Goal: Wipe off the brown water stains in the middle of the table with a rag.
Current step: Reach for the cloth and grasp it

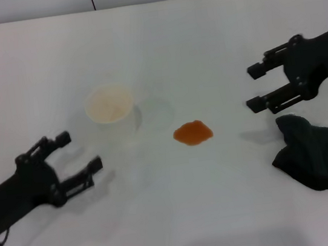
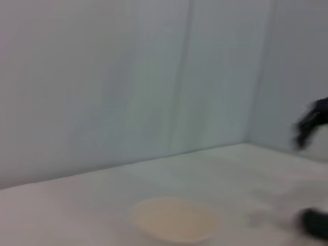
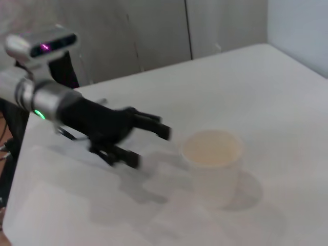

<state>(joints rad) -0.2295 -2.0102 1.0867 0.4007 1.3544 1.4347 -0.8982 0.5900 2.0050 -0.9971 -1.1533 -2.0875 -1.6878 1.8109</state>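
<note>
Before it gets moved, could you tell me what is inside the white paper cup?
The paper cup stands upright on the table; its interior looks pale cream. Whether that is liquid or bare lining cannot be told.

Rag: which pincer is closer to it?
The right pincer. It hangs open just beyond the rag on the table's right side; the left pincer, also open, sits well left of the stain.

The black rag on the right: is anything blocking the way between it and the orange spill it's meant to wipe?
Nothing visible does. The rag lies on bare table, right of the brown water stains. The paper cup stands beyond the stain, out of that path. The open right gripper hovers just behind the rag.
</note>
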